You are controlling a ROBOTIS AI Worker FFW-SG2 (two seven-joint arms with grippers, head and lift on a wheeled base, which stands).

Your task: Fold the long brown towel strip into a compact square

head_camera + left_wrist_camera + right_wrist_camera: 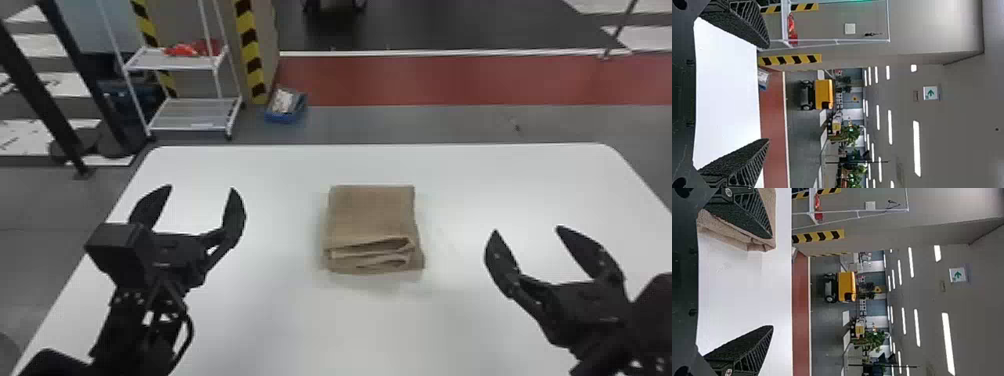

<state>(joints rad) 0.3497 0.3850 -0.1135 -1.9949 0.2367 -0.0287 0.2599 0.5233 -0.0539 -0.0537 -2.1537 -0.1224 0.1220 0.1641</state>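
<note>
Both wrist views take in a yellow wheeled vehicle (847, 286) deep in the room, while the head view looks down on the white table (280, 170). Past its far edge stands a white cart (170, 61) with 2 shelves showing, red stuff (182, 50) lying on the upper 1. Near it on the floor, a blue bin (281, 119) holds something pale. Over the table, the left gripper (202, 187) and right gripper (526, 229) are both spread wide, holding nothing. Between these 2, well apart from each, the brown towel (371, 215) lies folded into a layered, squarish stack.
</note>
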